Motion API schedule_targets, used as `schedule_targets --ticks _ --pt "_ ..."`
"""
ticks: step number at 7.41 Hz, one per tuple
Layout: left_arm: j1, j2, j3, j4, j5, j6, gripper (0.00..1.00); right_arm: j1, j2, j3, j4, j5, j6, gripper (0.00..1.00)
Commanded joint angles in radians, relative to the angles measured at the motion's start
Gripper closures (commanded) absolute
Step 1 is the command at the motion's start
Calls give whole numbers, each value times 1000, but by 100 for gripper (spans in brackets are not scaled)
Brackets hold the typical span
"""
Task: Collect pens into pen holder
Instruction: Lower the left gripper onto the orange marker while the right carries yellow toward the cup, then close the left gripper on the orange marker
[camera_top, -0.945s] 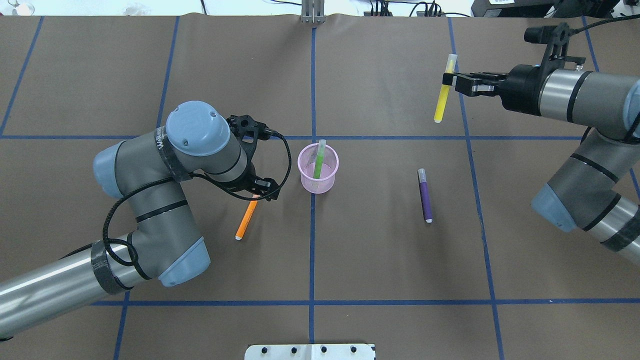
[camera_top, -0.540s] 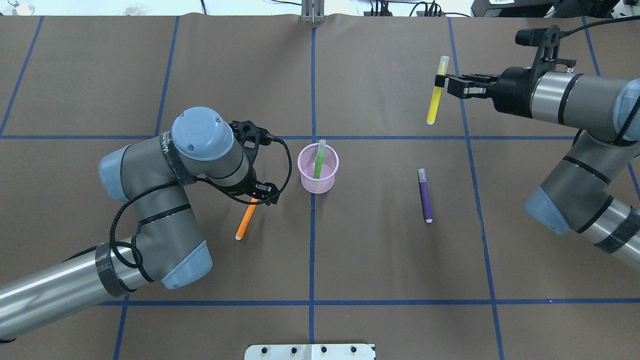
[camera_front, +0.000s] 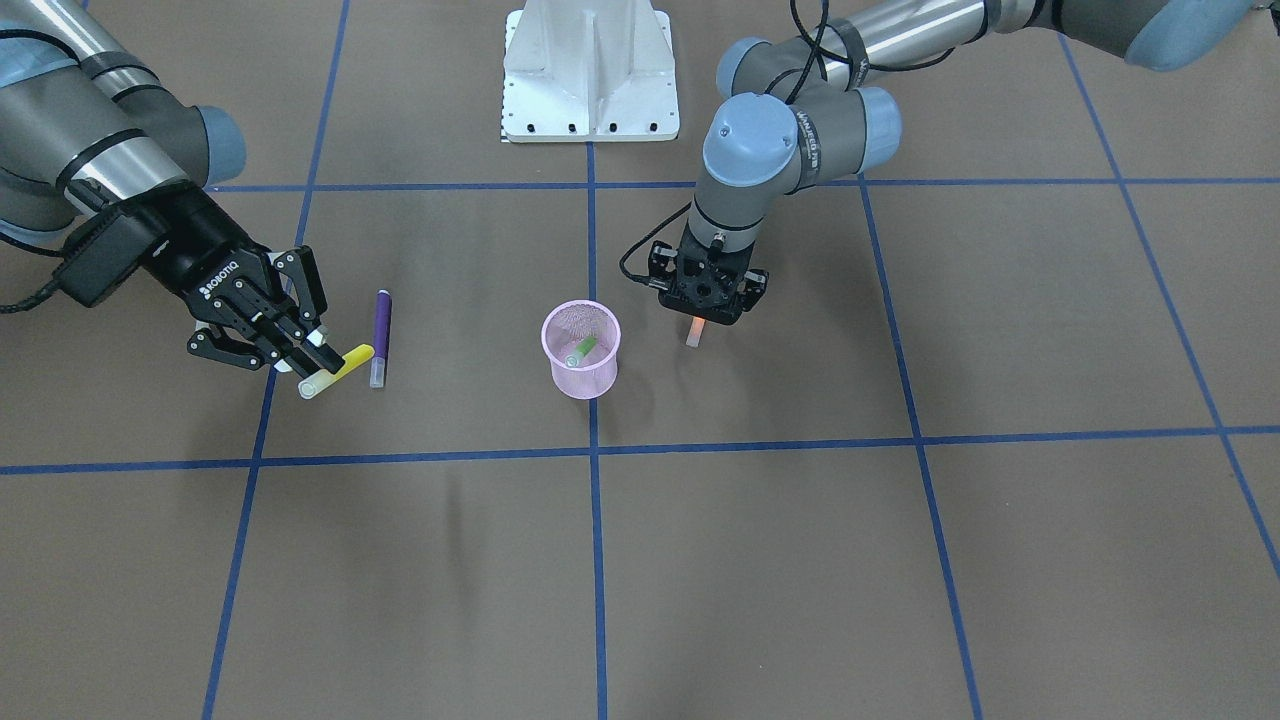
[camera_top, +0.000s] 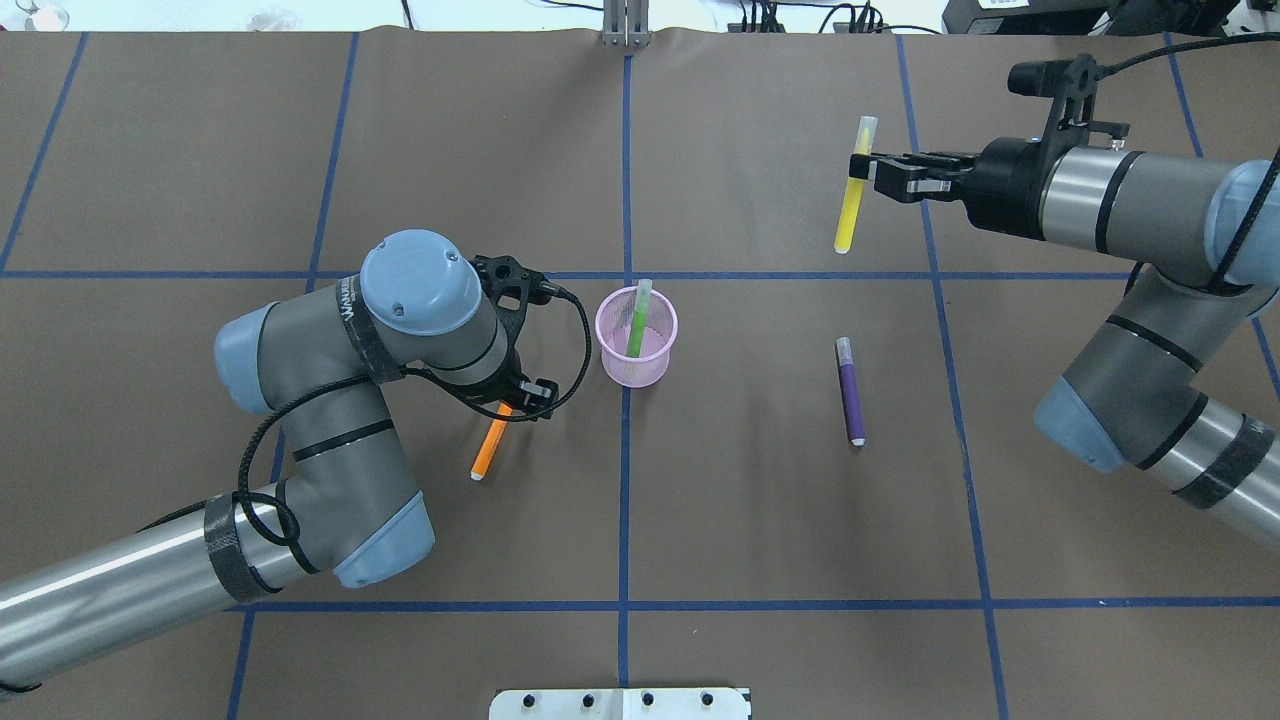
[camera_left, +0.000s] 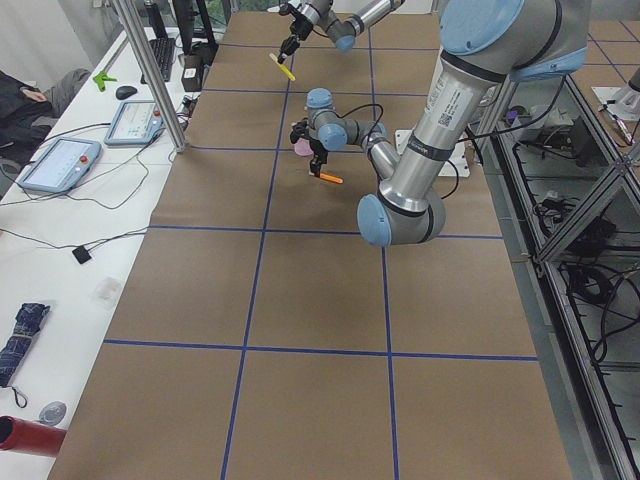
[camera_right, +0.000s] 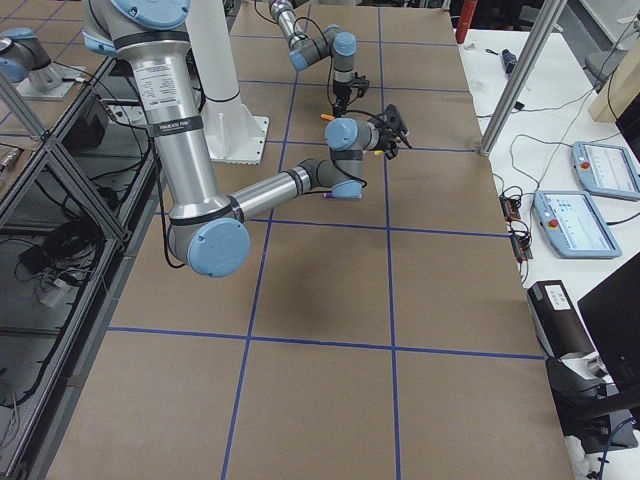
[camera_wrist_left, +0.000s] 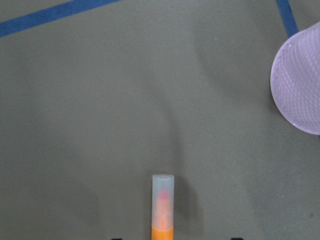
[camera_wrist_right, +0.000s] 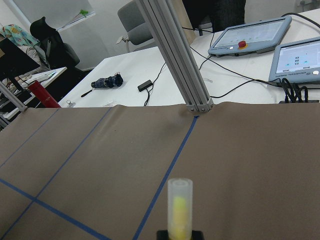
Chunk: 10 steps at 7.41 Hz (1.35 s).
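1. My right gripper (camera_top: 862, 165) pinches the yellow pen (camera_top: 849, 200), far right, above the table (camera_top: 750, 520).
2. My left gripper (camera_front: 700, 312) sits wide over the orange pen (camera_top: 487, 452), left of the cup (camera_top: 636, 372).
3. Green pen (camera_top: 637, 322) is in the cup; purple pen (camera_top: 850, 395) lies to its right.

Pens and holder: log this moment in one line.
green pen: in pen holder | yellow pen: held aloft, right gripper | orange pen: on table, left gripper open over it | purple pen: on table

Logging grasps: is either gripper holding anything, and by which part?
The right gripper holds the yellow pen near its clear cap end. The left gripper holds nothing; its jaws stand open over the orange pen.
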Motion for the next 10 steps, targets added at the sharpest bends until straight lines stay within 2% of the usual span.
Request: schedule_targets --ticks 1,2,5,9,10 --pt "1 -7 33 -18 9 -3 31 -2 0 0 0 0 0 100" --pt "1 -7 40 -28 10 -4 32 -2 0 0 0 0 0 100" --pt "1 -7 42 -28 13 -4 44 -2 0 3 0 0 0 100" --pt "10 -7 56 -28 13 -4 47 -2 0 5 0 0 0 100" --pt "10 -7 54 -27 13 -4 53 -2 0 5 0 0 0 100"
